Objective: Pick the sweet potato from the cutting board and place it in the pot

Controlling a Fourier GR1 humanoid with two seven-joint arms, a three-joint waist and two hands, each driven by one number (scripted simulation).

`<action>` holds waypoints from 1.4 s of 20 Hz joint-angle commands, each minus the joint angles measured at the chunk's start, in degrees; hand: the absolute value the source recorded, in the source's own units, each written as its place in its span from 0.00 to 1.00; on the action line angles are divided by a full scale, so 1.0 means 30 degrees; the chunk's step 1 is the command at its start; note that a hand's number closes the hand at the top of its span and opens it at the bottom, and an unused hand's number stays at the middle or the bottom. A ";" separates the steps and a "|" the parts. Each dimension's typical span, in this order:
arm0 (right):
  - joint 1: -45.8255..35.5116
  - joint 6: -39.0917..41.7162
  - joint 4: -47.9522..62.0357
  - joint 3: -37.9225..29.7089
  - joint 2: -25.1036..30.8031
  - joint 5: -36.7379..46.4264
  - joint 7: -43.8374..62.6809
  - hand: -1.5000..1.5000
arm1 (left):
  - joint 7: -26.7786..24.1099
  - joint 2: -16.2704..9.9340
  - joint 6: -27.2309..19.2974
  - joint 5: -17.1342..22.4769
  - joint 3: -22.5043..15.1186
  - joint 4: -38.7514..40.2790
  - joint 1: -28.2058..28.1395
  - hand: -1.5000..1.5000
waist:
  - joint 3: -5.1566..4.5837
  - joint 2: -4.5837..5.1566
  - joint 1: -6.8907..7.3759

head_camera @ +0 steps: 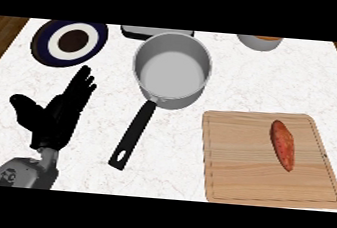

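Our left hand [55, 112] rests open at the view's left, fingers straight, our right out of view, so we should bring a hand down along the sweet potato [282, 144] lying on the cutting board [241, 167], then carry it to the pot [172, 68].

Upper left of the frame: dark-rimmed plate [70, 42]. Top centre: dark tray [139, 31], partly hidden. Top right: grey bowl [259, 42], cut by the edge. Underneath everything: white marble counter [277, 84].
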State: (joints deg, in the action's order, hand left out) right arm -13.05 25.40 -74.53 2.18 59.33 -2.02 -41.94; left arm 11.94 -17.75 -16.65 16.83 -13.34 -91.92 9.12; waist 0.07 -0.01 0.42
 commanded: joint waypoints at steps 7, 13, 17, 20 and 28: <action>-0.0436 0.2285 -0.1616 0.1849 0.2249 0.3024 0.1436 0.00 | 0.1235 0.0648 -0.0495 -0.0808 -0.0376 -0.1161 0.0046 0.50 | -0.0026 -0.0032 -0.0091; -0.1189 0.2605 -0.1888 0.2772 0.0383 0.4144 0.4592 0.00 | 0.0775 0.0282 0.0764 -0.0148 0.1283 -0.0427 0.0176 0.50 | -0.0029 0.0003 -0.0103; -0.2653 0.3787 -0.0518 0.2835 -0.0212 0.5633 0.5106 0.00 | 0.1178 0.0792 0.0416 -0.1132 0.0536 -0.1822 -0.0886 0.50 | -0.0025 0.0007 0.0030; -0.1869 0.2669 -0.0538 0.3843 -0.0921 0.7310 0.4972 0.00 | 0.0653 0.1285 0.0117 -0.1801 -0.0120 -0.1983 -0.1945 0.50 | -0.0017 0.0001 0.0089; -0.1047 0.2132 -0.1071 0.3007 -0.2857 0.9882 0.5944 0.00 | 0.1470 0.0849 0.1607 -0.1532 0.1505 -0.2267 -0.1391 0.50 | -0.0024 -0.0007 -0.0072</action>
State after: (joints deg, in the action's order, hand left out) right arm -17.56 33.31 -78.04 11.79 54.51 23.90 -24.70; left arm 16.53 -14.73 -14.02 12.22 -9.87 -96.77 7.10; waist 0.00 -0.03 0.18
